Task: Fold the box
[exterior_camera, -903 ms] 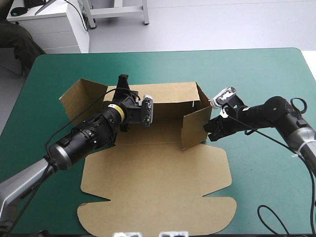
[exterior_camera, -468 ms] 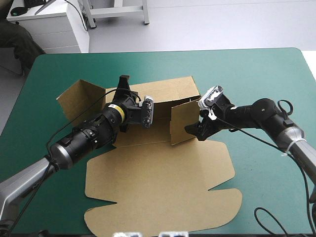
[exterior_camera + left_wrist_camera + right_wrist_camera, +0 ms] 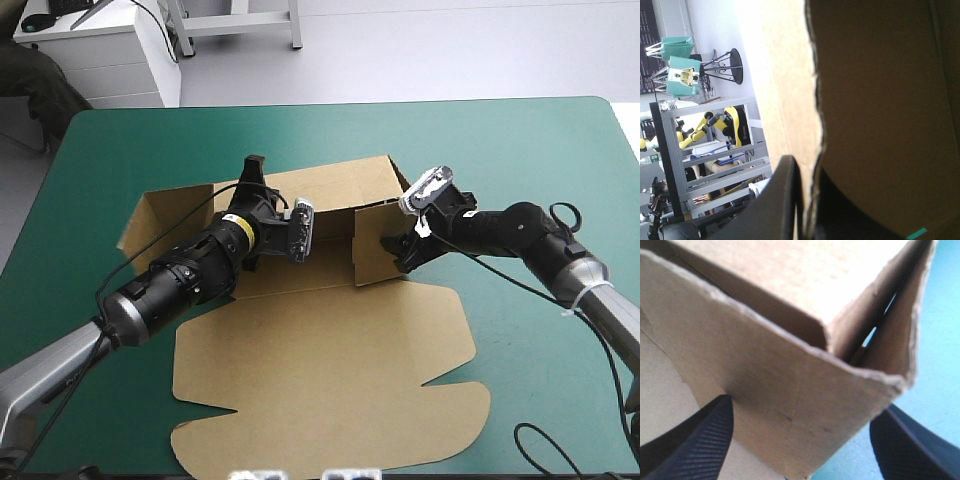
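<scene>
While left gripper point(image 3: 251, 172) pinches the box point(image 3: 320, 380) wall, right gripper point(image 3: 394, 247), fingers point(image 3: 705, 440) wide, should push 3 o'clock flap point(image 3: 374, 238) squarely.

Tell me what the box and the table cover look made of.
Box: brown paperboard, matte and uncoated; its cut edges look fuzzy and fibrous, and it holds sharp creases. Cover: teal-green, smooth, evenly matte sheet, perhaps rubber or vinyl; no weave shows, so that is uncertain.
</scene>
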You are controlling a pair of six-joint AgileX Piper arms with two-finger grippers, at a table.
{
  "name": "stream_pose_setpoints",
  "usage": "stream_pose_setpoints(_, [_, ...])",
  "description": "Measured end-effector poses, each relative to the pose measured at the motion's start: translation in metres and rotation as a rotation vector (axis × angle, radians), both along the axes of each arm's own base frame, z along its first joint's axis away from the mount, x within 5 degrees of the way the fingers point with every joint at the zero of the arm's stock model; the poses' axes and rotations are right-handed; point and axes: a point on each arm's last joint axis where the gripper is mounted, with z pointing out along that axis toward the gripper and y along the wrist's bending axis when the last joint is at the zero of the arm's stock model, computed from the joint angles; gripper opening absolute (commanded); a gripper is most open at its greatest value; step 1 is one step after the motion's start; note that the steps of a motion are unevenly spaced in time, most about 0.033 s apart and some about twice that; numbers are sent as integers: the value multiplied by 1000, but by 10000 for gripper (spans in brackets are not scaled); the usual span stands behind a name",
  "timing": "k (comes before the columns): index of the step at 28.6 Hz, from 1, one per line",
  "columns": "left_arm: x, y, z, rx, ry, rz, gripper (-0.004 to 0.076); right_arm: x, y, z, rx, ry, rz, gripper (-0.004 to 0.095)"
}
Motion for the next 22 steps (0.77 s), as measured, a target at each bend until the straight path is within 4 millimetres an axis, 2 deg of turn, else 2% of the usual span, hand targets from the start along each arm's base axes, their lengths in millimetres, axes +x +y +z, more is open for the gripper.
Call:
stream_pose_setpoints(6, [0, 0, 0, -1, -3, -4, -8, -2, 4, -5, -17, 25, 33, 543])
stream_pose_setpoints(12, [0, -1, 1, -4, -7, -8, -8, 1, 15, -22, -54, 67, 73, 515])
stream_pose_setpoints(14, [0, -1, 1, -7, -6, -8, -8, 3, 16, -27, -63, 75, 74, 436])
stream_pose_setpoints(19, [0, -1, 1, -8, -8, -8, -8, 5, 16, -30, -72, 79, 67, 104])
stream_pose_setpoints(20, [-1, 0, 2, -10, -9, -6, -8, 6, 16, -30, -79, 74, 67, 12])
stream_pose_setpoints(22, [-4, 1, 6, -30, -14, -8, -8, 6, 14, -31, -104, 64, 68, -18])
